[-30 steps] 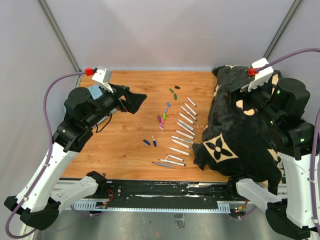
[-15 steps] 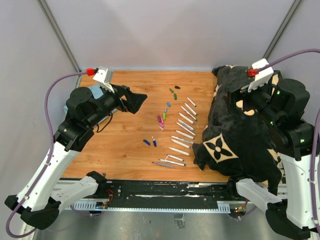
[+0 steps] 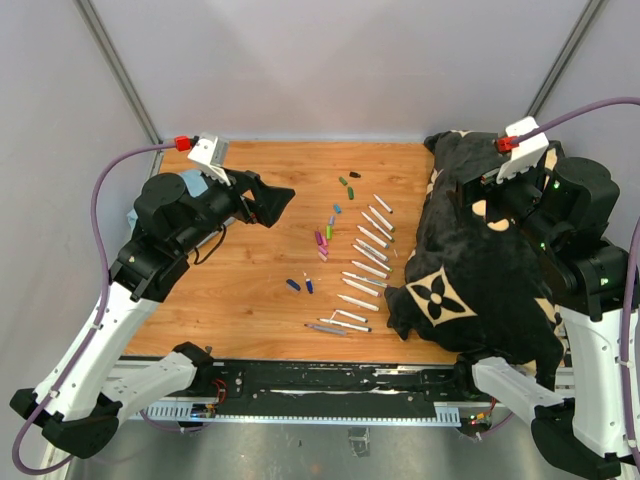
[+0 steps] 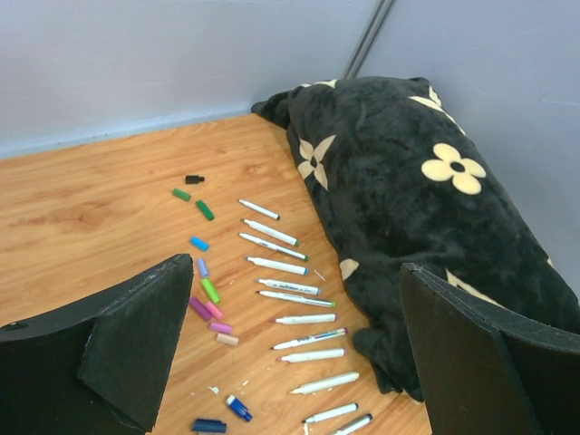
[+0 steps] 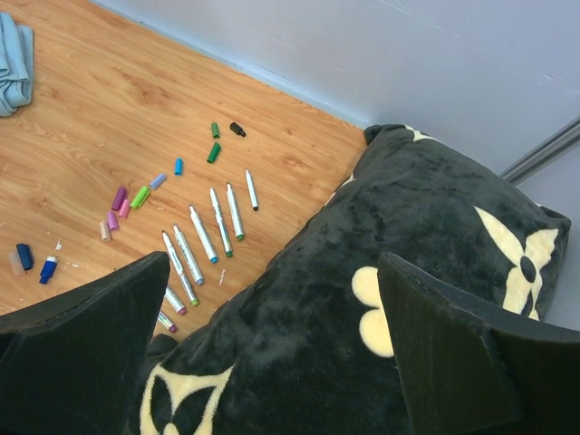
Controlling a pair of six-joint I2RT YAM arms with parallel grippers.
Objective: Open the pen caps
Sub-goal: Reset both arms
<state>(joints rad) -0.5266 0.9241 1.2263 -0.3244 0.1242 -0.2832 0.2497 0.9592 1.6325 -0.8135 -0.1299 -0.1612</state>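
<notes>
Grey walls back a wooden table (image 3: 230, 270). Caps (image 3: 322, 240) lie loose just left of the row of pens (image 3: 370, 255), whose tips mostly look bare, so the uncapping seems nearly or wholly done. Left tool (image 4: 294, 267) hangs wide and empty above the table; right tool (image 5: 272, 263), equally wide, hangs above the blanket (image 3: 470, 270). The next move calls for checking the nearest pens for any cap left on.

Scattered flat on the tabletop (image 3: 240, 270): tiny stubby pen caps (image 3: 322, 238), loose, in a ragged line. Black cap (image 3: 354, 175) and two green at the 1 o'clock end, purple, pink and lime bunched mid-line, two dark blue toward 7 o'clock.
</notes>
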